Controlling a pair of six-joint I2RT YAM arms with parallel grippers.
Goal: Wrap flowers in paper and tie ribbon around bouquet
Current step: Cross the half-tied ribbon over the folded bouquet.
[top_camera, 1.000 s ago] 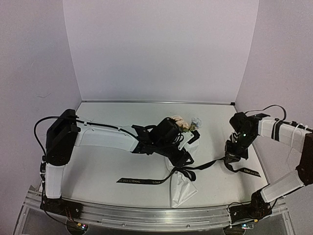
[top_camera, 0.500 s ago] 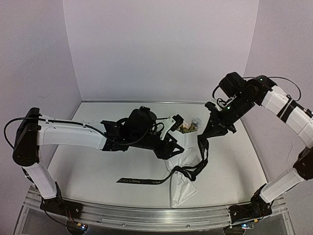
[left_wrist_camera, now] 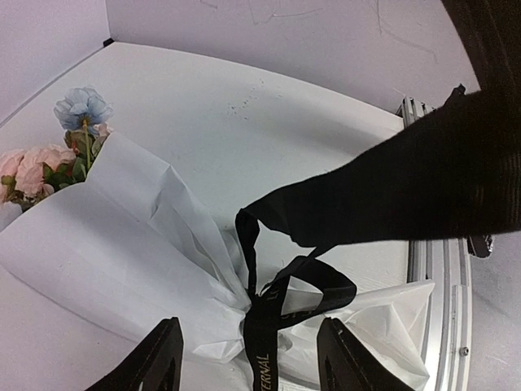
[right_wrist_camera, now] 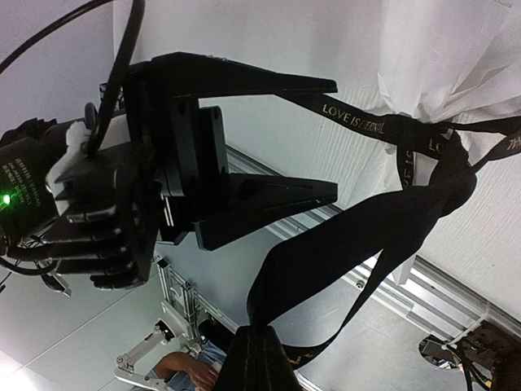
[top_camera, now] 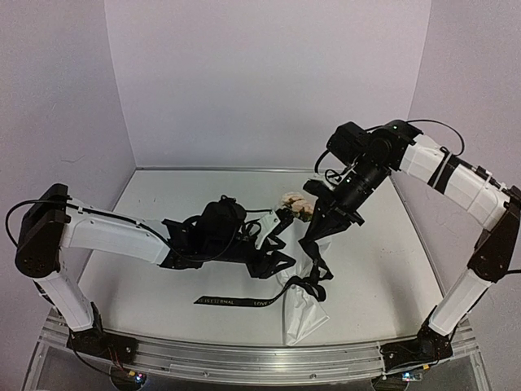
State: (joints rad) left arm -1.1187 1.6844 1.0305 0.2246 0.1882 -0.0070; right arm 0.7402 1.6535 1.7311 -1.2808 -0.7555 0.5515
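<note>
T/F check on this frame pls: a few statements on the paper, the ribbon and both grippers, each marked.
1. The white paper wrap sits around the stems of the peach and blue artificial flowers, with the blooms sticking out. True.
2. The black lettered ribbon lies wholly loose beside the wrap. False: it cinches the wrap's narrow waist.
3. The right gripper is shut on a raised strand of the ribbon. True.
4. The left gripper is clamped on the blooms. False: its jaws are open by the tied waist and hold nothing.
</note>
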